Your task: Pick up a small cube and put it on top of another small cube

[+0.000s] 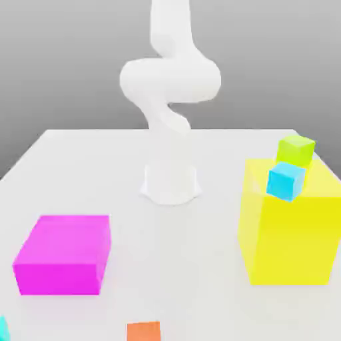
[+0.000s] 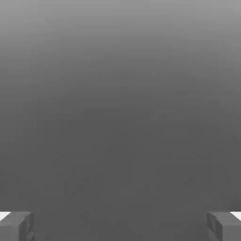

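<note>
cubes, both small, lie near three o'clock on the exterior view's clock face: a lime green one [image 1: 295,149] and a blue one [image 1: 285,182], the blue overlapping part of the green in the picture. whether the two touch i cannot tell. both appear against the top of the big yellow block [image 1: 291,240] at four o'clock, the blue by its front edge. the magenta block [image 1: 60,256] sits at eight o'clock, low and wide on the white table [image 1: 200,260]. an orange piece [image 1: 143,332] is cut by the picture's edge just past six o'clock, and a sliver of cyan [image 1: 3,330] peeks in between seven and eight. the white robot arm [image 1: 170,80] rises from its base at the middle toward twelve o'clock. in the hand view the gripper [image 2: 120,227] is wide open, its two fingers well apart, holding nothing.
</note>
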Tool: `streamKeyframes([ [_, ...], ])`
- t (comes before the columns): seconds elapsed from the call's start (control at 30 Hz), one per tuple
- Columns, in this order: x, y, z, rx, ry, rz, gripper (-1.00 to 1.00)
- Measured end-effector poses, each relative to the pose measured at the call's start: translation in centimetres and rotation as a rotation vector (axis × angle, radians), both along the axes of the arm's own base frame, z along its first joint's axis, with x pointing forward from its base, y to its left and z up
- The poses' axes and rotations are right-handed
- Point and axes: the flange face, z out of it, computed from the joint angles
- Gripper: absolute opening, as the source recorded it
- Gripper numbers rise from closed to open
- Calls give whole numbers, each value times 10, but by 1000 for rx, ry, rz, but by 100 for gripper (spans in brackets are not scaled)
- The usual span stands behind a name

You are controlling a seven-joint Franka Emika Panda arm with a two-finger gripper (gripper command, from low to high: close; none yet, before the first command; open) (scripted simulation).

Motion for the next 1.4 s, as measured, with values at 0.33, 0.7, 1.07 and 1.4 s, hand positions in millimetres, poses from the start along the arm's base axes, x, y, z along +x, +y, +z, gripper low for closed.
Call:
streamKeyframes([
  [0.33,106,-12,-149,9,259,49,0],
  [0.7,155,-25,-341,-13,536,80,0],
  [1.07,145,-38,-527,-54,732,97,0],
  [1.4,145,-38,-520,-54,734,97,-100],
])
